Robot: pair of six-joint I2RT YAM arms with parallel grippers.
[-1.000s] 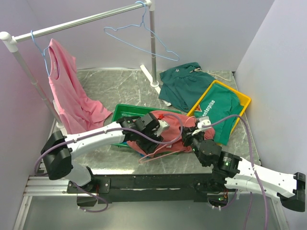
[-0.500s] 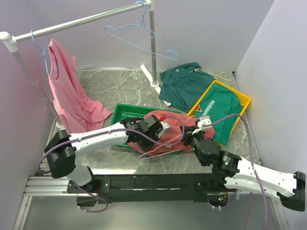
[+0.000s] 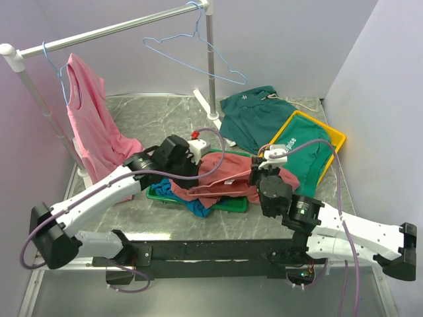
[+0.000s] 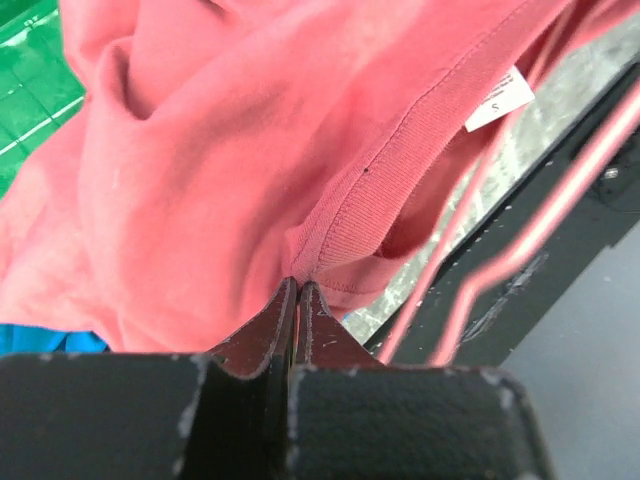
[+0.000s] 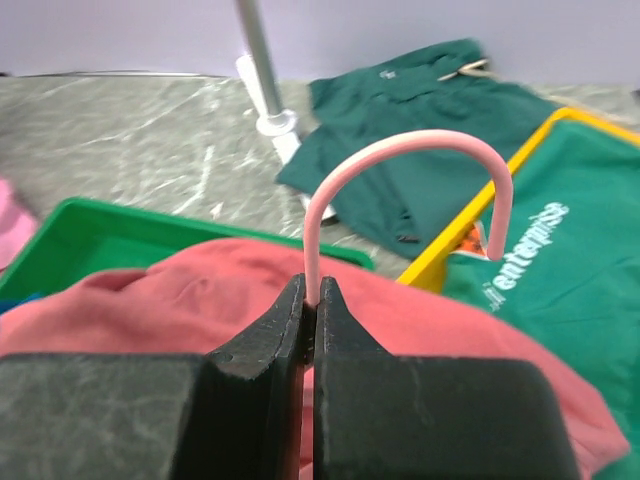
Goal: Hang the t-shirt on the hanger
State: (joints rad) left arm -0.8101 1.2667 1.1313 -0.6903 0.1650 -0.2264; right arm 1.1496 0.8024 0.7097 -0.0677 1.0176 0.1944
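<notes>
**T-shirt (image 3: 221, 173) lying bunched over the green tray (image 3: 157, 194), both grippers clamping**

The t-shirt is covering the green tray's middle and right portion. The left gripper (image 4: 297, 285) is pinching the ribbed collar edge (image 4: 380, 185) with its jaws fully closed, and the white tag (image 4: 498, 98) is hanging further along the collar. The hanger (image 5: 410, 138) is slanting across the t-shirt to the tray's right end, where the right gripper (image 5: 311, 285) is closing tightly on its hook stem. A blue garment (image 3: 198, 206) is overhanging the tray's near rim. Bare table (image 3: 158, 119) is showing behind the tray, up to the rack post (image 3: 211, 66). A yellow tray (image 3: 334, 135) is bounding the right side.
</notes>
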